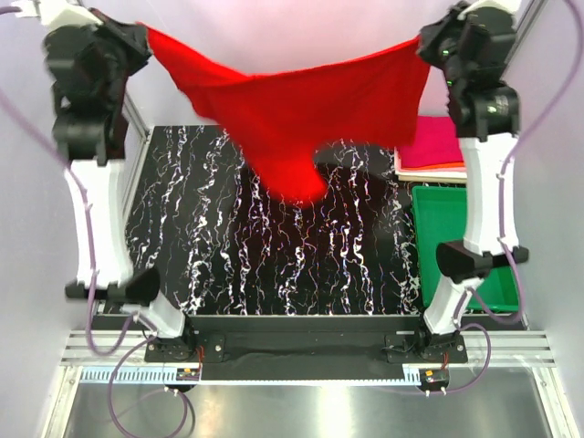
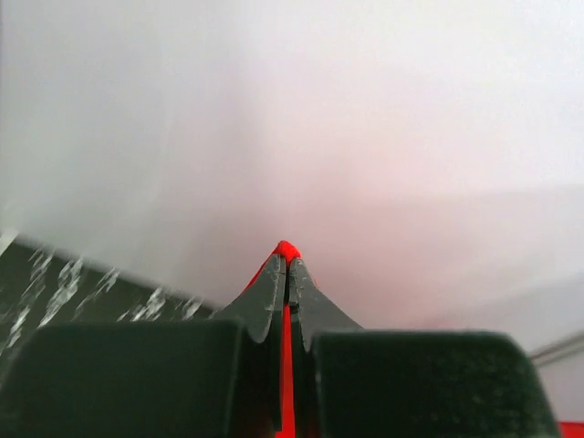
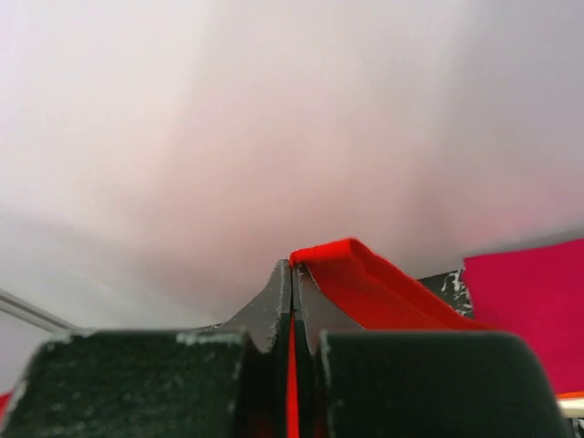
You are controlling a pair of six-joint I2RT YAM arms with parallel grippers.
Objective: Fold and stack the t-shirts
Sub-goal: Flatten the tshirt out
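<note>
The red t-shirt (image 1: pixel 292 119) hangs in the air above the counter (image 1: pixel 228 246). It is soft matte cloth stretched between the 2 arms, its top edge sagging in a shallow curve and a rounded lobe drooping from the middle. The left end effector (image 2: pixel 288 265) is pinched tight on 1 corner, with a red sliver showing between its dark, stepped fingers. The right end effector (image 3: pixel 292 278) clamps the other corner likewise. The counter is glossy black with white marble veining. At its right side a magenta folded shirt (image 1: pixel 440 141) lies flat on an orange shirt (image 1: pixel 429 170), just behind a smooth green plastic tray (image 1: pixel 447 233).
</note>
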